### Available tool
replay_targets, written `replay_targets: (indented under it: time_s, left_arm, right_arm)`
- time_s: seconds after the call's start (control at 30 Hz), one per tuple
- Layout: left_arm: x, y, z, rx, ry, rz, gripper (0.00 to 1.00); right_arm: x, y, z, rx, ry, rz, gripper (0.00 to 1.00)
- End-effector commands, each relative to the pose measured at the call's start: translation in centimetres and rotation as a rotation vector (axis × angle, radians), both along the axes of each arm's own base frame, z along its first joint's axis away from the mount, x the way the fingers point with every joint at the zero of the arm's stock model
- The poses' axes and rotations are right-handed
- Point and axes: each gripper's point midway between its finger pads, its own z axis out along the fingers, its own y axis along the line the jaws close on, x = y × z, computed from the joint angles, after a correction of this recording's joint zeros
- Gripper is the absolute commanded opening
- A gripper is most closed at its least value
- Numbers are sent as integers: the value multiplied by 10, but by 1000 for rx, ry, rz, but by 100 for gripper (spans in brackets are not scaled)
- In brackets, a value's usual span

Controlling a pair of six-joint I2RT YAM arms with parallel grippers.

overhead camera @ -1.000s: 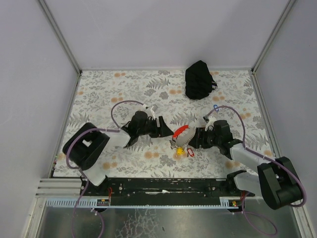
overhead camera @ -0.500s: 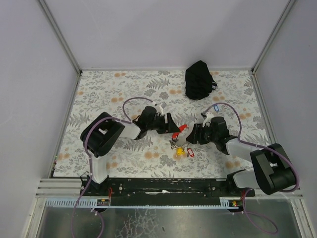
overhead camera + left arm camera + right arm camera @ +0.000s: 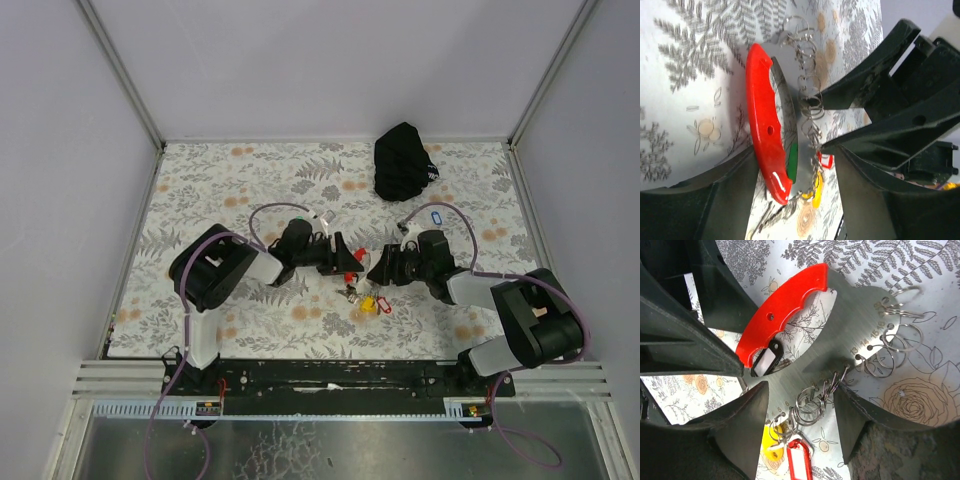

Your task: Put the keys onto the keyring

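The keyring [image 3: 840,330] is a grey metal plate with a red curved handle [image 3: 765,125] and a row of silvery rings [image 3: 810,405]. It carries a yellow tag [image 3: 772,445], a red tag [image 3: 800,465] and a black tag [image 3: 765,360]. In the top view it sits mid-table [image 3: 352,278] between both grippers. My left gripper [image 3: 790,167] is open, with its jaws on either side of the handle's end. My right gripper [image 3: 801,390] is open around the ring edge, and one finger [image 3: 860,410] touches the rings. A green sliver [image 3: 792,162], perhaps a key's tag, shows behind the handle.
A black bag [image 3: 403,160] lies at the back right of the fern-patterned table [image 3: 200,180]. The yellow tag [image 3: 367,304] and the red tag [image 3: 383,306] lie just in front of the grippers. Grey walls enclose the table on three sides.
Both grippers have moved inward to meet around the keyring and have narrowed a little. The red handle, plain to see from above a second ago, is now mostly hidden between them.
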Motion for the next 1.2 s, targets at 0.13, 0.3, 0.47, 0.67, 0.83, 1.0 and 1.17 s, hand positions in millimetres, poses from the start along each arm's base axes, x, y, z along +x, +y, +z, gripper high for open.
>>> replay_targets:
  time_s: [0.13, 0.3, 0.47, 0.67, 0.83, 1.0, 1.17]
  left_arm:
    - [-12, 12, 28, -161, 34, 6, 54]
    - [-14, 11, 28, -151, 28, 9, 43]
    - [-17, 5, 20, -154, 51, -8, 35]
    - [-14, -1, 16, -153, 55, -10, 28]
    - [-11, -2, 15, -137, 37, -8, 18]
    - [-12, 5, 33, -130, -40, -14, 11]
    - [-16, 19, 53, -68, -158, -23, 6]
  right_arm:
    - [-5, 11, 0, 7, 11, 42, 61]
    - [-6, 14, 3, 16, -2, 60, 61]
    - [-7, 14, 6, 16, -14, 63, 62]
    - [-7, 15, 7, 19, -17, 69, 62]
    - [-7, 14, 13, 19, -40, 72, 62]
    - [-9, 8, 31, 4, -114, 72, 64]
    - [-14, 0, 67, 17, -265, 65, 70]
